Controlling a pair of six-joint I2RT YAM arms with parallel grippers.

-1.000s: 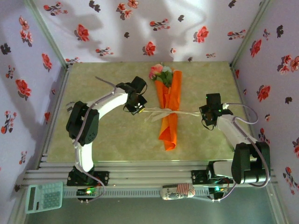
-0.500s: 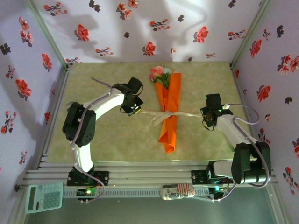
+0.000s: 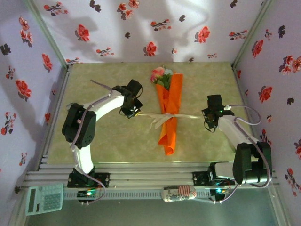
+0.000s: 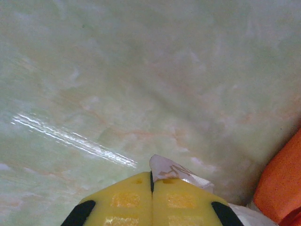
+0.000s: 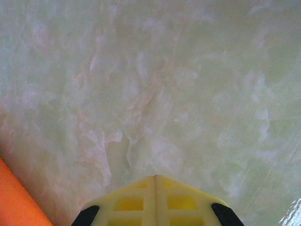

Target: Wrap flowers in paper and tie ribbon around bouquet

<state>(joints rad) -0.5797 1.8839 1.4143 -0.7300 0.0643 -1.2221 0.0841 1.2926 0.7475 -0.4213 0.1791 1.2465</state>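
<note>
Bouquet [image 3: 168,113] lies between left tool [image 3: 133,113], pinching ribbon [image 3: 184,116], and right tool [image 3: 206,119].

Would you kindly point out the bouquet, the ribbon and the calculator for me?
bouquet [image 3: 172,94], top view, upper part of the orange cone.
ribbon [image 3: 188,116], top view, right stretch.
calculator [image 3: 44,198], top view, keypad.

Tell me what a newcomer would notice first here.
The orange bouquet lying on the table, pink blooms at its far end, grabs the eye. A pale ribbon crosses its waist, running from the left gripper, shut on one end, toward the shut right gripper. Red-flowered wallpaper surrounds everything.
</note>
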